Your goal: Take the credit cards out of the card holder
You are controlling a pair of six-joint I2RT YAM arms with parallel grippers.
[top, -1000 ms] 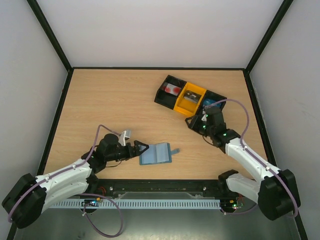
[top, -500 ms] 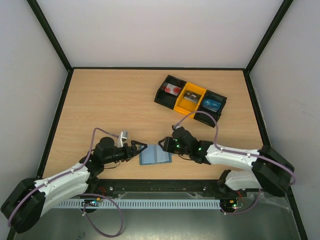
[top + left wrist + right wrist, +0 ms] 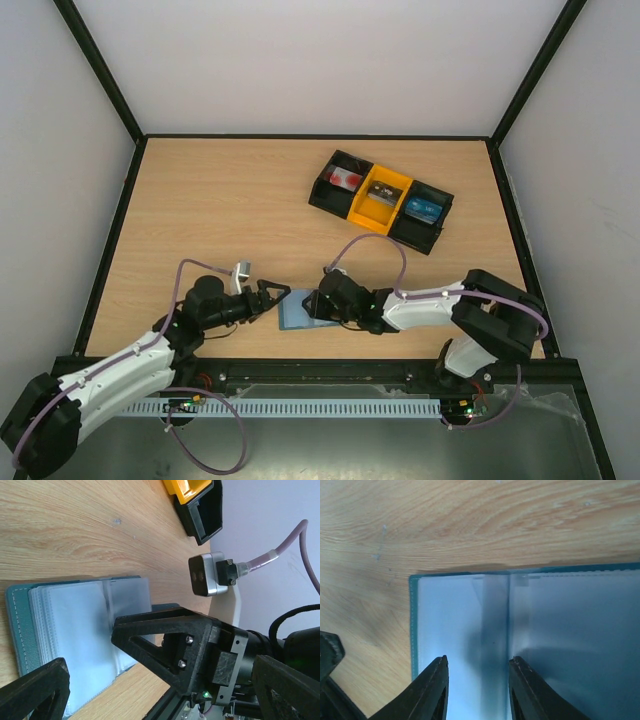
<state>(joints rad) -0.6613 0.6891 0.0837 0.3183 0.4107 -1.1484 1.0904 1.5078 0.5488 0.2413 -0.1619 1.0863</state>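
With the credit cards lying in the tray at upper right and the card holder open at lower centre of the worktop, the task is still under way; the left claw gapes released, the right claw hovers part-open over it, grasping nothing, and both stay at the card holder.

Dusty-blue card holder — black-yellow tray

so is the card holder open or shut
Open: the card holder lies spread flat, clear inner pockets showing either side of its fold.
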